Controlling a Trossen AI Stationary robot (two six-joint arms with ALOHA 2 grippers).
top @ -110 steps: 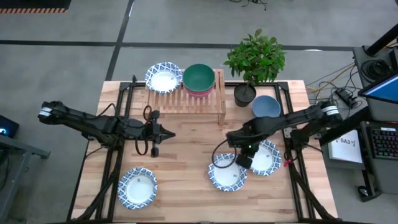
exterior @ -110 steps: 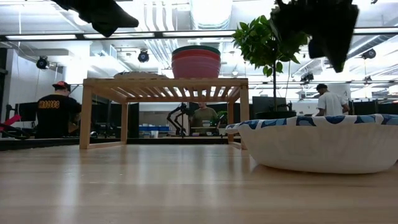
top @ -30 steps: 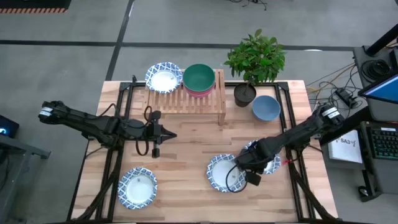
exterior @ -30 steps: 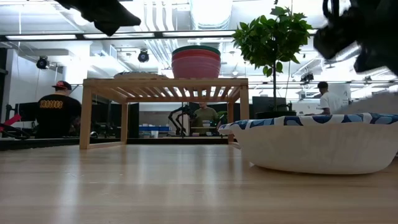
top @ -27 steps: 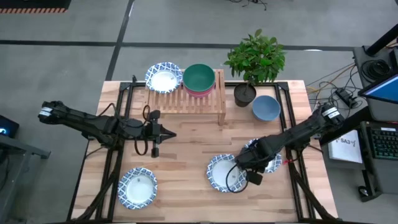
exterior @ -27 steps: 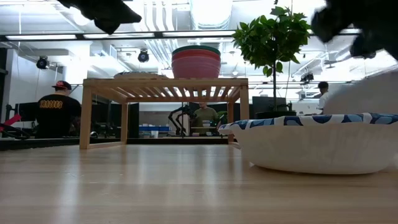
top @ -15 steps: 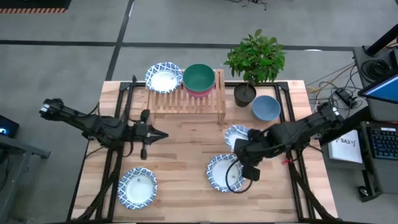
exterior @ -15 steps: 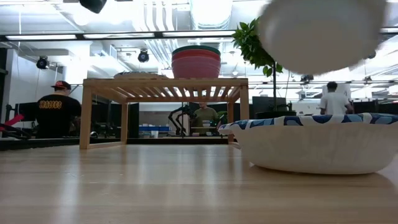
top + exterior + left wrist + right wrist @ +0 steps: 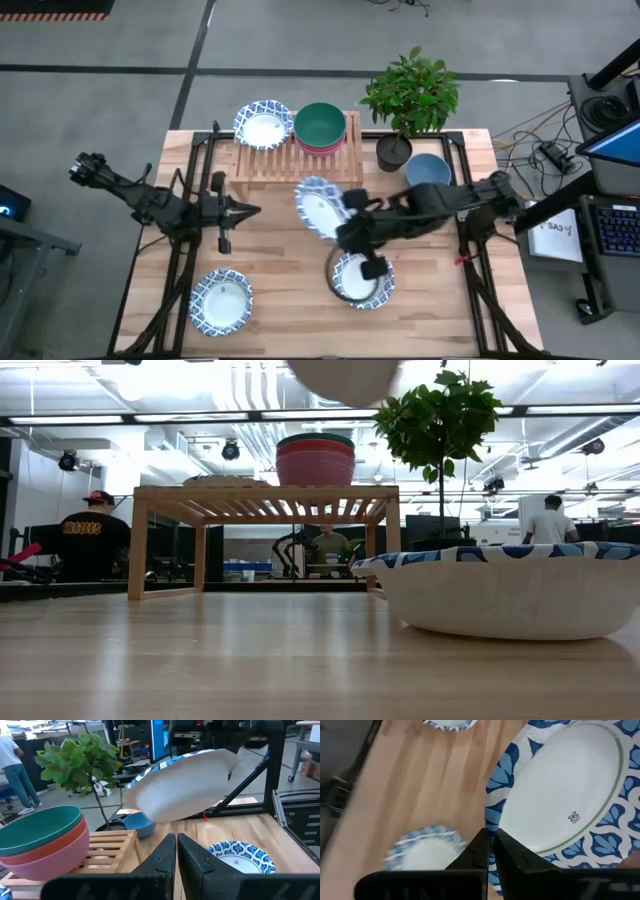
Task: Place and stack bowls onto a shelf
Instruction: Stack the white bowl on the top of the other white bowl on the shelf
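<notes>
- The right gripper [image 9: 347, 212] is pinched on the rim of a blue-and-white patterned bowl [image 9: 318, 207], held off the desk [image 9: 290, 260] and tilted, its open side up in the high view.
- The shelf [image 9: 300, 165] lies just beyond the carried bowl, toward the desk's far edge. It already holds a patterned bowl [image 9: 263, 125] on its left half and a green-topped stack [image 9: 320, 128] on its right.
- My judgement: the carried bowl belongs on the shelved patterned bowl, which lies farther and to the left of the gripper, so the move runs diagonally past the stack.
- The left gripper [image 9: 250, 209], its fingers pressed together on nothing, waits over the desk's left half, pointing at the carried bowl.
- Two more patterned bowls sit on the desk, near-left [image 9: 221, 299] and under the right arm [image 9: 360, 280]; a blue bowl [image 9: 428, 171] sits beside the plant pot [image 9: 393, 152].
</notes>
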